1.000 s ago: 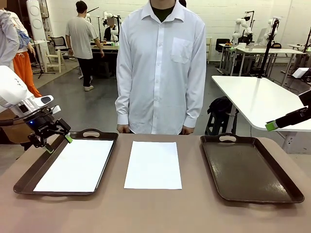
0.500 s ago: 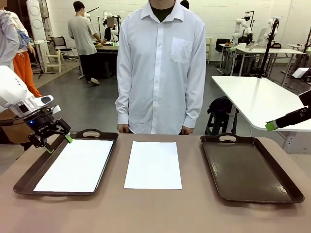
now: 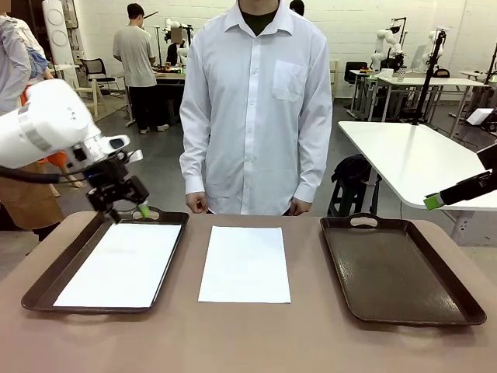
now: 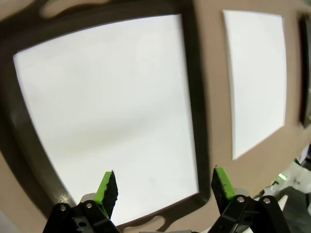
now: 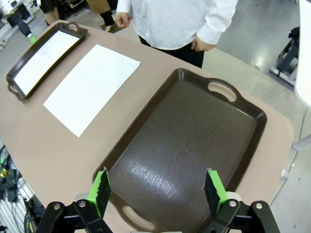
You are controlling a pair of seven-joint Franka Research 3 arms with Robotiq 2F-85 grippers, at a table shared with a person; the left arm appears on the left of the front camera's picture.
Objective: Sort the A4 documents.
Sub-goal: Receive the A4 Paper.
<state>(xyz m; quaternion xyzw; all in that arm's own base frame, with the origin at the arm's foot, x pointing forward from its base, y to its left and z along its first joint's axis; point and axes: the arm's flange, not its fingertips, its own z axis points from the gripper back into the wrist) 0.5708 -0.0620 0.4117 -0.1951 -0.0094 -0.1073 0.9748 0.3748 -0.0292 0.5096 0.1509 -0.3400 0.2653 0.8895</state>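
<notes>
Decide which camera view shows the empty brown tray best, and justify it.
The right wrist view: it looks down on the empty tray, both handles and its bare floor visible. The front view shows the tray foreshortened. The left wrist view catches perhaps a dark sliver.

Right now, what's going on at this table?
Paper sorting, with nothing in hand at the moment. One paper sheet lies in the left tray, and a second sheet lies flat on the table between the two trays. The right tray is empty. The left claw hovers open over the far end of the left tray. The right claw is open too, up at the right side. A person stands at the far edge, touching nothing.
</notes>
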